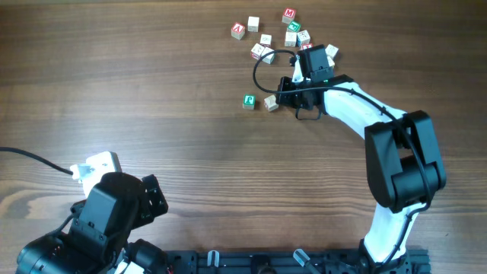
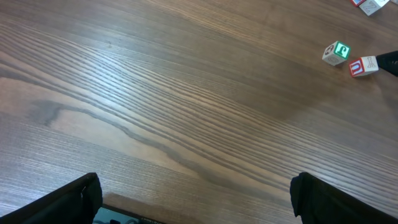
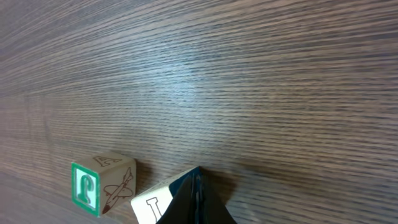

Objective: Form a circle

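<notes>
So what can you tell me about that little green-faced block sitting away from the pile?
A tiny pale wooden cube: one green-bordered face with a letter, a side with a brown line drawing. It sits flat on the wooden table, apart from the scatter, close beside a second block, seemingly not touching. The shut right pincer meets that neighbour, not this one.

Wooden table (image 1: 152, 91), green-faced cube (image 1: 249, 101) beside pale cube (image 1: 271, 103), loose cube scatter (image 1: 265, 39)
</notes>
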{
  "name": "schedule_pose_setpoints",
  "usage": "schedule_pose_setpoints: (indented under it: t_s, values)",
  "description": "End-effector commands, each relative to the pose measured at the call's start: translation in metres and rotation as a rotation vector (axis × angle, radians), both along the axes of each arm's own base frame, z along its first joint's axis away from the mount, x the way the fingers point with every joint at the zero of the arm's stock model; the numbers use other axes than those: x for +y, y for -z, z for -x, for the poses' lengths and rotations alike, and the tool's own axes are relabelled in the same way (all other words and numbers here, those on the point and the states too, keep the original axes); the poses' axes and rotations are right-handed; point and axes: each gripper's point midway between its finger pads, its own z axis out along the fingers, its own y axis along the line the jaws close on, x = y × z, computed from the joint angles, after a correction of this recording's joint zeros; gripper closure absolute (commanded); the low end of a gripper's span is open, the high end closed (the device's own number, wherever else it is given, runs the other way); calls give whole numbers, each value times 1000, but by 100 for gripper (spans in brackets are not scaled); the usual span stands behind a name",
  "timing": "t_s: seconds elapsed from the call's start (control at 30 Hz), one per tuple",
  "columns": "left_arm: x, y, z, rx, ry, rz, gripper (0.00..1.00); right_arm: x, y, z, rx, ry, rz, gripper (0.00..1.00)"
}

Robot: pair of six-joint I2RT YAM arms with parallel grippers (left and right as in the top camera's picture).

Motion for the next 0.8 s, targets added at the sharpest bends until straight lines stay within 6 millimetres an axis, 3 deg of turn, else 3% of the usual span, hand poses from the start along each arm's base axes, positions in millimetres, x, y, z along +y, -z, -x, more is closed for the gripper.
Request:
schedule_pose_setpoints:
  t_s: [0.0, 0.67, 0.77]
  values:
    - [0, 2, 0, 5, -11, 5, 0, 7, 7, 7, 15, -38, -6, 96]
    - [0, 2, 0, 5, -11, 5, 0, 8, 6, 6, 10, -41, -10, 96]
    - [0, 2, 0, 5, -11, 5, 0, 0, 7, -1, -13, 5, 34, 96]
